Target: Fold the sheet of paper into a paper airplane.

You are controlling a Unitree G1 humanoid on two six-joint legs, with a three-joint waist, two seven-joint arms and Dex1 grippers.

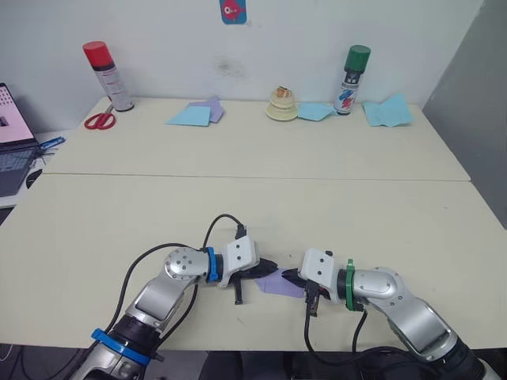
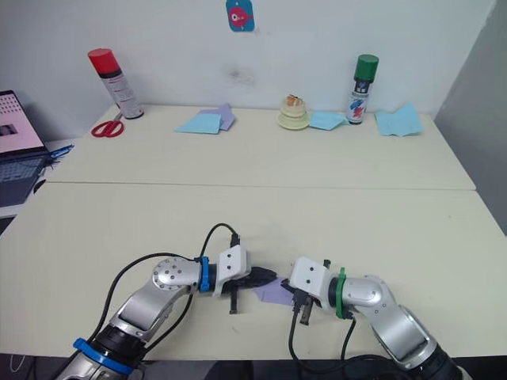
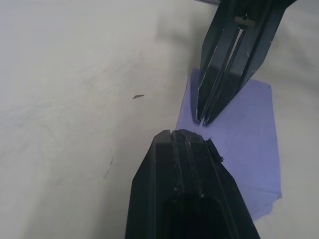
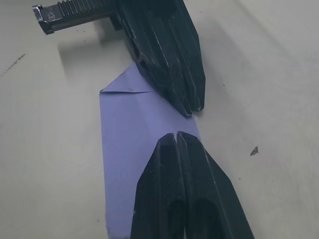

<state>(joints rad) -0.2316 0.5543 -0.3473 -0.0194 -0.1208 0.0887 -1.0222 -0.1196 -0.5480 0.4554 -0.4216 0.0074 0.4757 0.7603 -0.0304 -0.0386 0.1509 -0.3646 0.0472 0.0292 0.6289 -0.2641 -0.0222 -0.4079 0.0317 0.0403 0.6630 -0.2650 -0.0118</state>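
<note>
Folded lavender sheet of paper [image 1: 279, 283] flat on the near table [image 1: 238, 206] between both grippers, long axis running gripper to gripper, pointed end under the left gripper [image 3: 182, 137], left and right gripper [image 4: 177, 137] fingers closed, tips pressing the paper.

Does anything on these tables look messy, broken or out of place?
Nothing looks broken or spilled. The purple sheet of paper lies folded small and flat on the near table, both pincers, left and right, shut with tips meeting over it. A few small dark specks mark the tabletop.
</note>
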